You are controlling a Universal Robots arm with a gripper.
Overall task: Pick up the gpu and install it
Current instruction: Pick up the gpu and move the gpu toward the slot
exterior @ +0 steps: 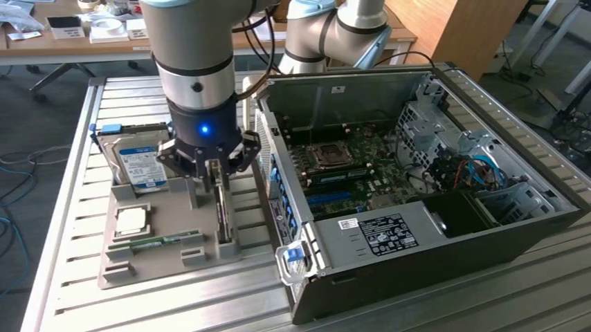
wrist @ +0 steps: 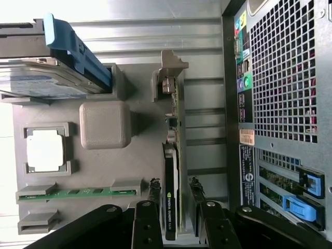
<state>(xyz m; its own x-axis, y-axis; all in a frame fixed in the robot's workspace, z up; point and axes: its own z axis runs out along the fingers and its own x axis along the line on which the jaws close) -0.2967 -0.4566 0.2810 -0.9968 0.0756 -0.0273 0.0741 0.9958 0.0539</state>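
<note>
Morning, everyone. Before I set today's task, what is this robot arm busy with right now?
The arm's gripper hangs over the grey tray beside the open computer case. Its fingers are open, one on each side of the gpu, which stands on edge in its slot in the tray. The card is not gripped or lifted yet, so it is not installed.

thin dark gpu card with pale metal bracket (exterior: 224, 216): far end hidden behind black hand (exterior: 214, 171) in exterior view. silver hard drive with blue-white label (wrist: 36, 85) and black computer case (wrist: 280, 104) cut off at wrist view's edge. drive label text too small to read.
</note>
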